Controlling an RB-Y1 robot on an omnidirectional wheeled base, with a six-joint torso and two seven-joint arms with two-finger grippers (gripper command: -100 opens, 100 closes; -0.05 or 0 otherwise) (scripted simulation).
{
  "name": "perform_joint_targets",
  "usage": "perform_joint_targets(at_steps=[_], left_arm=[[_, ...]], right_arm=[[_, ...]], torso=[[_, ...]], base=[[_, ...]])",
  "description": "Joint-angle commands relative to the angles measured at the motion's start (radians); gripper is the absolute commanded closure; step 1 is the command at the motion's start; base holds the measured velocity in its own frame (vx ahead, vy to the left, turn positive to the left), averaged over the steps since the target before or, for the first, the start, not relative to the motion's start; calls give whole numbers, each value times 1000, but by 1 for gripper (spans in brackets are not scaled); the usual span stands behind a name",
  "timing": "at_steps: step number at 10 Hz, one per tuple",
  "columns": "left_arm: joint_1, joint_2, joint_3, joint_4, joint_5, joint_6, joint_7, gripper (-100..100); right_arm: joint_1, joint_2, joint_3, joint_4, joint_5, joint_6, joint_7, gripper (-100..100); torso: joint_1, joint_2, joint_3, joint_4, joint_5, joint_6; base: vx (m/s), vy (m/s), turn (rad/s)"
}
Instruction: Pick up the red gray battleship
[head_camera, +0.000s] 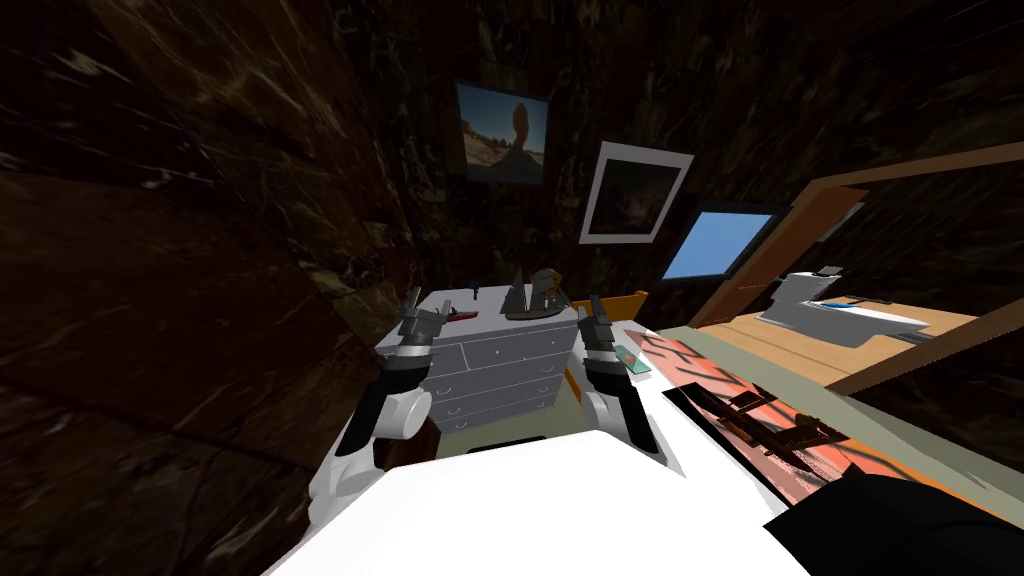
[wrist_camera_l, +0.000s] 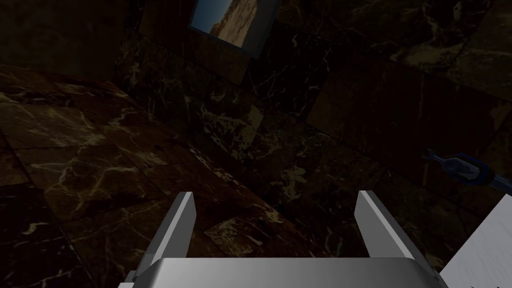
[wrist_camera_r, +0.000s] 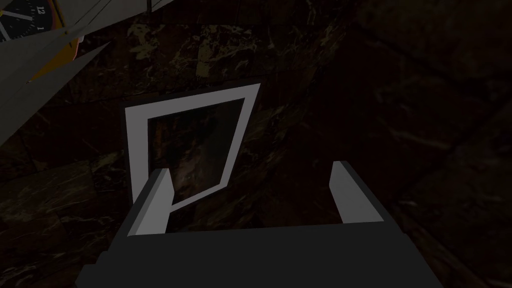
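Wide-parted left claw (wrist_camera_l: 274, 199), near the small red-and-grey battleship (head_camera: 461, 316) on a grey dresser (head_camera: 500, 362), could knock it away; right claw (wrist_camera_r: 251, 170) likewise parted.

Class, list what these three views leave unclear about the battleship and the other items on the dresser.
Head view: the battleship on the dresser is too small to show details, or whether the left gripper touches it.
Left wrist view: the blue object is cut off by the edge.
Right wrist view: the sailboat model and clock are cut off at the corner.
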Motion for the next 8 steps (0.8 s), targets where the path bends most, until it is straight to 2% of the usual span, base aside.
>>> perform_joint_targets(at_steps=[1,2,3,4,5,6,7,8], left_arm=[[-45,6,-1,9,8,50,17,-100],[-79,18,-10,18,25,81,46,-100],[-104,18,-10,18,25,111,46,-100],[-104,18,-10,18,25,123,46,-100],[-148,29,-19,29,42,155,77,-100],[-165,29,-19,29,42,191,77,-100],[-207,38,-28,42,60,219,108,-100],[-227,38,-28,42,60,251,108,-100]], right_arm=[[0,0,0,0,0,0,0,0],[0,0,0,0,0,0,0,0],[0,0,0,0,0,0,0,0],[0,0,0,0,0,0,0,0],[0,0,0,0,0,0,0,0],[0,0,0,0,0,0,0,0],[0,0,0,0,0,0,0,0],[0,0,0,0,0,0,0,0]], torso=[[0,0,0,0,0,0],[0,0,0,0,0,0],[1,0,0,0,0,0],[0,0,0,0,0,0],[-2,-1,0,0,0,0],[-1,-1,-1,0,0,0],[-1,-1,-1,0,0,0],[0,-1,0,0,0,0]], base=[[-29,48,30],[-35,62,68],[-20,47,29],[-2,17,-11],[-10,37,66],[-6,46,33],[-19,57,68],[-24,54,24]])
